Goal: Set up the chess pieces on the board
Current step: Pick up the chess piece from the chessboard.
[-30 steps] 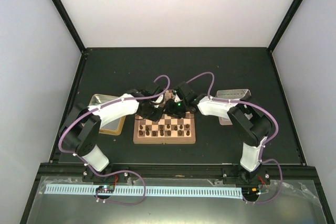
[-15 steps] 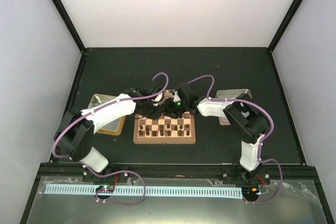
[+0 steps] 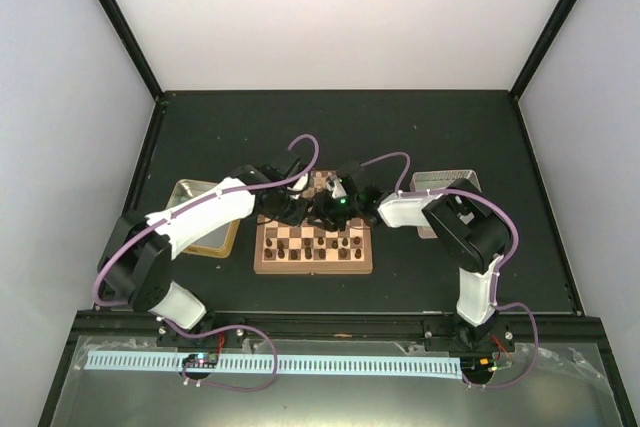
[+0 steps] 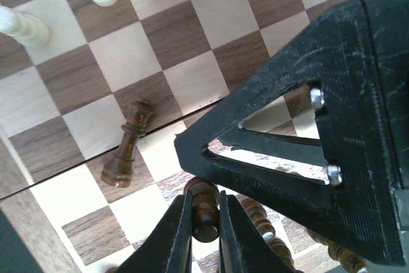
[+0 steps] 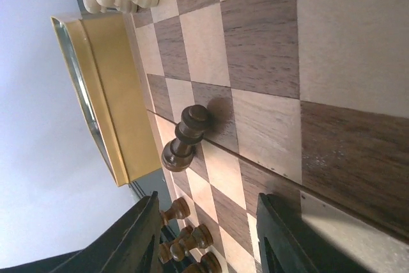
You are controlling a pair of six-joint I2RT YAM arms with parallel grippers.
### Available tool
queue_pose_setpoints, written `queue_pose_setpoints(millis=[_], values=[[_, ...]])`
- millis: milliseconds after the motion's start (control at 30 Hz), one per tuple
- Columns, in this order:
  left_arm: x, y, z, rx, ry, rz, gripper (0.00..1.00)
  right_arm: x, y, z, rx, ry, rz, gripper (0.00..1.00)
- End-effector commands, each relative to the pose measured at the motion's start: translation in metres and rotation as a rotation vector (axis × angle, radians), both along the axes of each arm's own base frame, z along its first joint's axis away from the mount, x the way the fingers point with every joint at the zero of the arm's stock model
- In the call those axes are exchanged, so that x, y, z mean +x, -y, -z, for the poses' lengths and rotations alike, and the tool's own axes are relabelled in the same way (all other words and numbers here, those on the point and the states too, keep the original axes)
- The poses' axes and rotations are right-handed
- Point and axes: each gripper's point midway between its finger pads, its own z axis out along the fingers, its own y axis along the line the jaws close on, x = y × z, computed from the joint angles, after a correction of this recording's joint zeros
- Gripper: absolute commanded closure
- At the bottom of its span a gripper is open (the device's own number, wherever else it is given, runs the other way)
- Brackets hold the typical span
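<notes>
The board (image 3: 300,266) lies near the middle of the tabletop (image 3: 330,127), closer to its near edge. One gold tray (image 3: 192,194) sits just off the board's left edge and one grey box (image 3: 445,180) lies off its right. Both arms bend in over the far half of the board, and their heads are close together.

The left gripper (image 4: 204,199) is pressed together on one dark piece (image 4: 204,214), which stands upright between its fingers (image 4: 176,234). It is over squares close to the board's middle. Whether its base touches the wood cannot be told. At least three more dark pieces (image 4: 255,217) crowd just beside it.

The right gripper (image 5: 209,199) is spread, with dark pawns and board squares showing between its fingers (image 5: 137,238). Its black body fills the right of the left wrist view, just beside the left fingers.

One fallen piece (image 4: 130,148), also dark, lies on its side across the seam in the board, with bare squares on all sides. Four pale pieces (image 4: 25,25) stand along the far rows in the left wrist view, and a fifth is cut off by the frame. In the right wrist view three dark pawns (image 5: 192,238) stand in a row past the fingers. In the top view, the small dark pieces on the board's near rows are too small to count.
</notes>
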Motion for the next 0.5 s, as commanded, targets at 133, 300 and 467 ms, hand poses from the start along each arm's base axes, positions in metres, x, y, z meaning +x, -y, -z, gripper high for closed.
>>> queue_pose_setpoints(millis=[133, 300, 467], values=[[0.016, -0.028, -0.034, 0.024, 0.143, -0.127, 0.98, 0.011, 0.013, 0.0, -0.105, 0.056, 0.041, 0.59], [0.006, -0.031, -0.029, -0.003, 0.103, -0.115, 0.98, 0.015, 0.033, -0.001, -0.215, 0.121, 0.073, 0.6], [-0.012, -0.029, -0.004, 0.001, 0.011, -0.072, 0.97, 0.019, 0.053, -0.008, -0.308, 0.187, 0.107, 0.6]])
